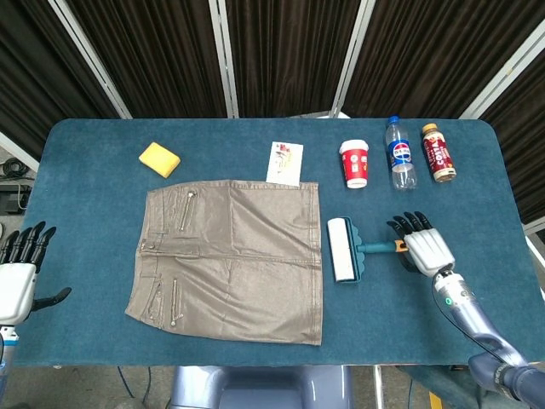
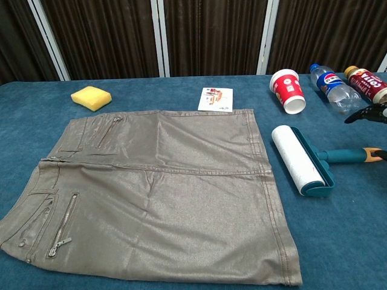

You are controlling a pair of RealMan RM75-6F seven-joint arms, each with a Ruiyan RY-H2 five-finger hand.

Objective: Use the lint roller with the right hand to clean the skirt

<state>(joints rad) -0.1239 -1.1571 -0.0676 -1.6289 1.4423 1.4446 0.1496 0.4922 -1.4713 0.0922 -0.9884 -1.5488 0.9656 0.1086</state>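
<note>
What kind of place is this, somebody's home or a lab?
Probably a lab or test room: a blue-covered table before dark curtains, with a skirt, lint roller and a robot's right hand.

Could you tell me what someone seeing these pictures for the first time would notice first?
The eye lands first on the taupe skirt, spread flat across the middle of the blue table. Just to its right lies the lint roller, with the right hand at the end of its handle, fingers apart. Along the far edge lie a red cup and two bottles, with a yellow sponge far left.
</note>
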